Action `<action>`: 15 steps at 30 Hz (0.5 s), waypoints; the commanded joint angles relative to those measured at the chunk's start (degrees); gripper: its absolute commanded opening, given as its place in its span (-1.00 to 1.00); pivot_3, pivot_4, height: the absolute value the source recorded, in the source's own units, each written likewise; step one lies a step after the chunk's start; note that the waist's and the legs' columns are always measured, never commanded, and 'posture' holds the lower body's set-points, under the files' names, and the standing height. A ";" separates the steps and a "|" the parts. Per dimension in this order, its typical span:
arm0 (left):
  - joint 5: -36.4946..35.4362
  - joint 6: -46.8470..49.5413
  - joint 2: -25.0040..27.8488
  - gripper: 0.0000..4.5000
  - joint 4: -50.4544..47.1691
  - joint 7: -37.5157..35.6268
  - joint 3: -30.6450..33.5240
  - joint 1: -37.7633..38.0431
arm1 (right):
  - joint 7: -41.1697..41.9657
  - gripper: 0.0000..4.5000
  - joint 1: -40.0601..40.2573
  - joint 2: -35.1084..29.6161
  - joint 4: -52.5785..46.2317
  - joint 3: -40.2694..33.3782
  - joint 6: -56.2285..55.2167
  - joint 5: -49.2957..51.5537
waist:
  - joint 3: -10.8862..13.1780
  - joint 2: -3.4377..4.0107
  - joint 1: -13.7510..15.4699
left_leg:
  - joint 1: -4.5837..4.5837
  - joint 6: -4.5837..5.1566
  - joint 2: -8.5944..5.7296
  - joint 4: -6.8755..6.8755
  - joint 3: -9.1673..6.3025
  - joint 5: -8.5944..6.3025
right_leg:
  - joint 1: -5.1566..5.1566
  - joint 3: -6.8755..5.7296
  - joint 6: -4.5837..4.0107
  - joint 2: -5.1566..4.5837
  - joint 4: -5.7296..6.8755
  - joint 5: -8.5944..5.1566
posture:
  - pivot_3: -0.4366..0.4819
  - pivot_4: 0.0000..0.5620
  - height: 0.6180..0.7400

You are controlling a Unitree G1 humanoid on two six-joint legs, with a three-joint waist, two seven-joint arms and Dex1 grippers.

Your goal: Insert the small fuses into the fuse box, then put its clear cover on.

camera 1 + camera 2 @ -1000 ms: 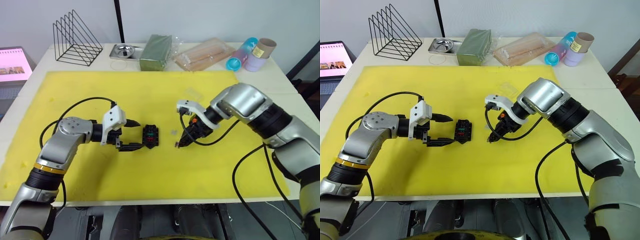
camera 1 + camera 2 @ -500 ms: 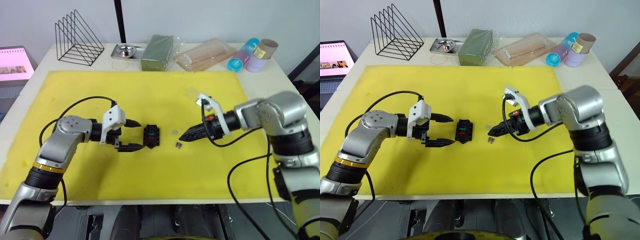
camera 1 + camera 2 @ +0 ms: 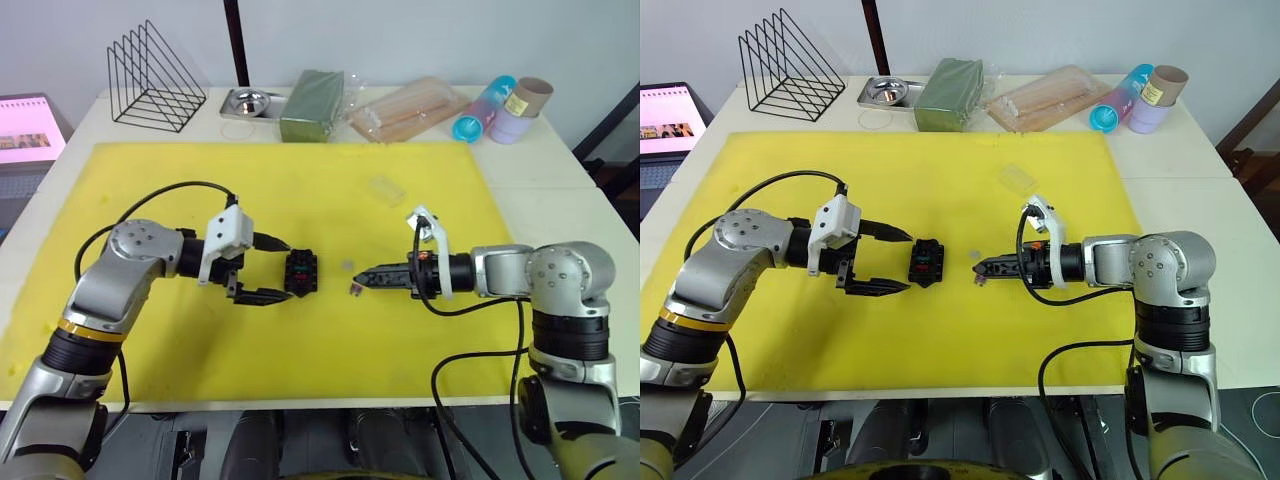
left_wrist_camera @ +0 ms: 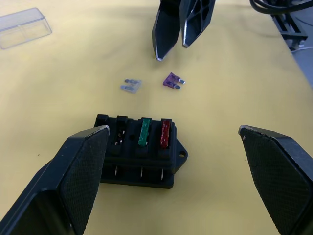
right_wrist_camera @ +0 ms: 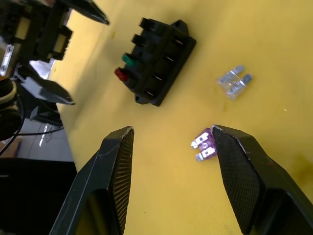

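The black fuse box [image 3: 302,272] lies mid-mat with a green fuse [image 4: 144,133] and a red fuse [image 4: 166,134] seated in its slots. My left gripper [image 3: 288,270] is open, its fingers [image 4: 78,181] on either side of the box without touching it. A purple fuse [image 5: 205,145] and a pale grey fuse [image 5: 234,81] lie loose on the mat to the right of the box. My right gripper [image 5: 171,129] is open and held level, with its tips just over the purple fuse. The clear cover [image 3: 385,187] rests farther back.
A yellow mat [image 3: 300,380] covers the table. Along the back edge stand a wire rack [image 3: 155,78], a metal dish [image 3: 247,102], a green block [image 3: 312,104], a clear bag of sticks [image 3: 410,108] and tubes [image 3: 500,110]. A laptop [image 3: 28,130] sits at far left.
My right arm swung out to the right, turning its gripper from pointing downward to lying level near the purple fuse. The left gripper barely moved.
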 commanded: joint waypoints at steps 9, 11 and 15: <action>0.04 -0.80 1.10 1.00 -2.06 -0.02 0.62 -0.49 | -5.96 0.21 3.26 1.46 1.87 -2.14 0.38 5.53 | 0.00 0.00 -0.13 | 0.00 0.00 0.00 0.00 0.00 0.00 | 0.00 0.01 0.00 0.01 0.00 0.00 | -0.05 -0.47 1.00; 0.08 -0.75 1.11 1.00 -2.17 0.17 0.67 -0.34 | -6.68 0.21 3.09 1.60 2.62 -2.79 0.38 5.56 | 0.00 0.00 -0.12 | 0.00 0.00 0.00 0.00 0.00 0.00 | 0.00 0.01 0.00 0.01 0.00 0.00 | -0.05 -0.47 1.00; 0.24 -0.80 1.18 1.00 -2.29 0.44 0.68 -0.07 | -7.88 0.21 4.03 1.51 2.62 -2.19 0.38 7.12 | 0.00 0.00 -0.11 | 0.00 0.00 0.00 0.00 0.00 0.00 | 0.00 0.01 0.00 0.01 0.00 0.00 | -0.05 -0.47 1.00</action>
